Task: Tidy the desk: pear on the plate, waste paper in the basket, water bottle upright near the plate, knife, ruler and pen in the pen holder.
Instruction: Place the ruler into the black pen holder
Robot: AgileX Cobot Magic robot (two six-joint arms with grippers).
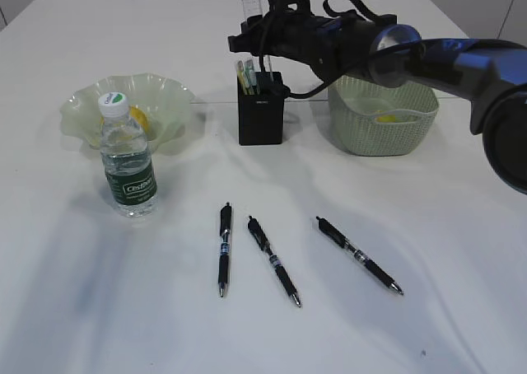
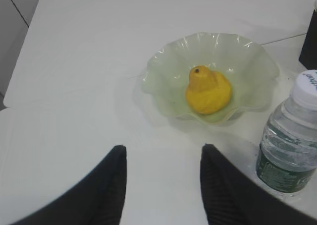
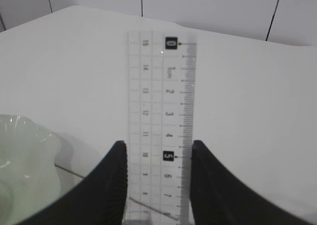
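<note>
Item: ruler [image 3: 161, 121], clear plastic, held upright between the two fingers of the right hand [image 3: 158, 185], which is clamped on its long edges. Its long axis is seen to run vertically, the zero end pointing up; in the exterior view it stands above the pen holder [image 1: 262, 114], the lower part showing below the fingers, down to the holder's mouth.

Left hand [image 2: 163, 185]: released, nothing between the fingers, held over bare bench [image 2: 74, 86] just short of the plate [image 2: 168, 71].

Pear [image 2: 208, 90]: lying in the plate, stem end tilted up and away. Bottle [image 1: 127, 161]: upright, cap on, just in front of the plate. Basket [image 1: 383, 117]: to the right of the pen holder; something pale and yellowish is glimpsed inside, not identifiable. Pen holder: some items already stood in it.

Three pens [image 1: 272, 261]: lying flat on the bench near the front, apart from each other, tips toward the camera.

Risks judged: the ruler may be caught on the holder's rim or on the items already inside if lowered off-centre; the light holder could be tipped; a smooth ruler may slip in the grip
</note>
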